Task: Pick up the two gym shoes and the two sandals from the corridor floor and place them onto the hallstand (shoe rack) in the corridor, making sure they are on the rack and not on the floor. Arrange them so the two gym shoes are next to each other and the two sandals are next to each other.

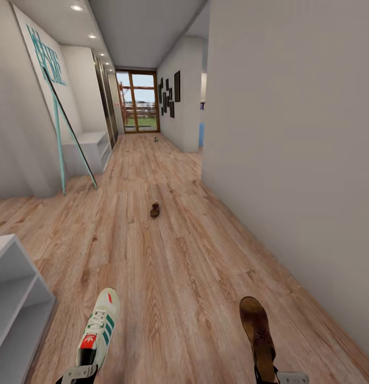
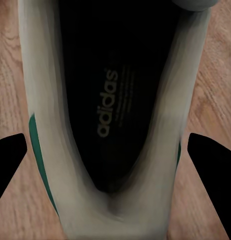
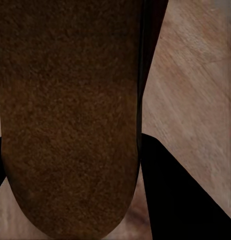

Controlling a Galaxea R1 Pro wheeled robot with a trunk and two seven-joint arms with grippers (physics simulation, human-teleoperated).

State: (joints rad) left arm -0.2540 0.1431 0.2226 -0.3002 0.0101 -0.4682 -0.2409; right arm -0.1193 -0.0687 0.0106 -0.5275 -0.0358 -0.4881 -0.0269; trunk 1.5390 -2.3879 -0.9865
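From the head camera, my left claw (image 1: 78,373) grips a gym shoe (image 1: 99,330) by the heel, my right claw (image 1: 280,377) a sandal (image 1: 257,336); another sandal (image 1: 154,209) lies on the corridor floor (image 1: 174,266), with the shoe rack (image 1: 14,304) left. Left wrist: fingers (image 2: 210,165) flank the shoe's (image 2: 115,120) heel. Right wrist: fingers flank the sandal (image 3: 70,115).

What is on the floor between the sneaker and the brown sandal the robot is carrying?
Nothing: in the head view only bare wood floor separates the gym shoe from the sandal. A second sandal lies farther down the corridor.
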